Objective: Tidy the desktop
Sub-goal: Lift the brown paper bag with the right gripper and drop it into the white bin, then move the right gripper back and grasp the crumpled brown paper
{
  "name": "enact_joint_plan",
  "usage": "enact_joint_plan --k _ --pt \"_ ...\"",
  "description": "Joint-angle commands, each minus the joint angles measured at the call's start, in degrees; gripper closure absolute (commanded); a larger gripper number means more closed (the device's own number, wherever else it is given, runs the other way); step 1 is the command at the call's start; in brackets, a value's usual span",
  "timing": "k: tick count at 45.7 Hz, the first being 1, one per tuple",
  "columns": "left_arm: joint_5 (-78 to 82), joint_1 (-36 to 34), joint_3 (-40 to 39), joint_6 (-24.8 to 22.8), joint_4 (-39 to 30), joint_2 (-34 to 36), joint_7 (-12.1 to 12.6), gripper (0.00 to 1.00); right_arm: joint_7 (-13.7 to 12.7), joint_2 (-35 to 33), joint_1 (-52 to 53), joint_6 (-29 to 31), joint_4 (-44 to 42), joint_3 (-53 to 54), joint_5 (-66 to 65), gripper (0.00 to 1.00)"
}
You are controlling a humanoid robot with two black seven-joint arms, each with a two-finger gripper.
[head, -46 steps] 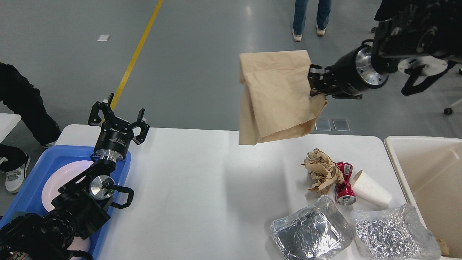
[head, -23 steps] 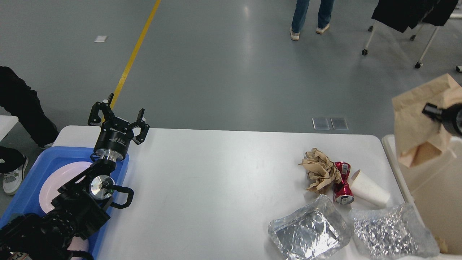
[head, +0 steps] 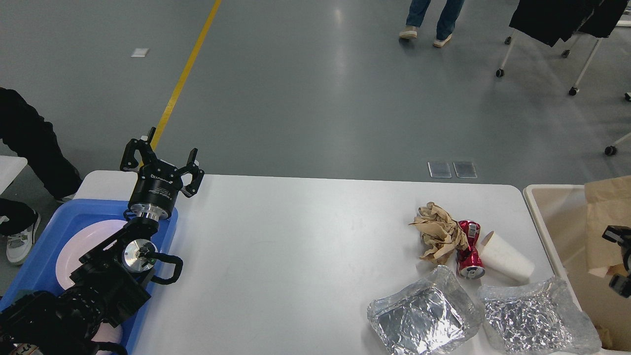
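Note:
The white desktop point(head: 296, 256) fills the middle of the head view. At its right end lie a crumpled brown paper point(head: 438, 239), a crushed red can point(head: 468, 249), a tipped white paper cup point(head: 505, 256) and two crumpled foil trays point(head: 424, 318) point(head: 535, 318). My left gripper point(head: 160, 160) is open and empty, raised over the far right corner of the blue tray point(head: 59, 222). My right gripper point(head: 618, 259) is cut by the right edge, over the cream bin point(head: 557, 222). Its fingers stand apart beside a brown paper bag point(head: 606, 217) that they are just letting go over the bin.
A pink-white plate point(head: 84, 246) lies in the blue tray, partly hidden by my left arm. A person point(head: 24, 143) stands at the left by a second table corner. Another person's legs point(head: 434, 19) and a wheeled rack point(head: 562, 29) are on the floor beyond.
My right arm has swung the brown paper bag from above the desktop's middle to the right and down over the cream bin, and its fingers now stand apart. The left arm has not moved.

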Motion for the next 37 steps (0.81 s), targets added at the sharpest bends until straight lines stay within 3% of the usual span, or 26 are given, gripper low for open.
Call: enact_joint_plan --k 1,2,10,29,37 --pt "0.0 0.0 0.0 0.0 0.0 0.0 0.0 0.03 0.1 0.2 -2.3 -0.3 -3.4 4.9 0.1 0.08" --pt "0.0 0.0 0.0 0.0 0.0 0.0 0.0 0.03 0.1 0.2 -2.3 -0.5 -3.6 6.1 0.2 0.0" --pt "0.0 0.0 0.0 0.0 0.0 0.0 0.0 0.03 0.1 0.7 -3.7 -0.8 -3.7 17.5 -0.9 0.0" --pt "0.0 0.0 0.0 0.0 0.0 0.0 0.0 0.03 0.1 1.3 -3.4 -0.6 -5.6 17.8 -1.2 0.0" --pt "0.0 0.0 0.0 0.0 0.0 0.0 0.0 0.03 0.2 1.2 3.3 0.4 -5.0 18.3 -1.3 0.0"
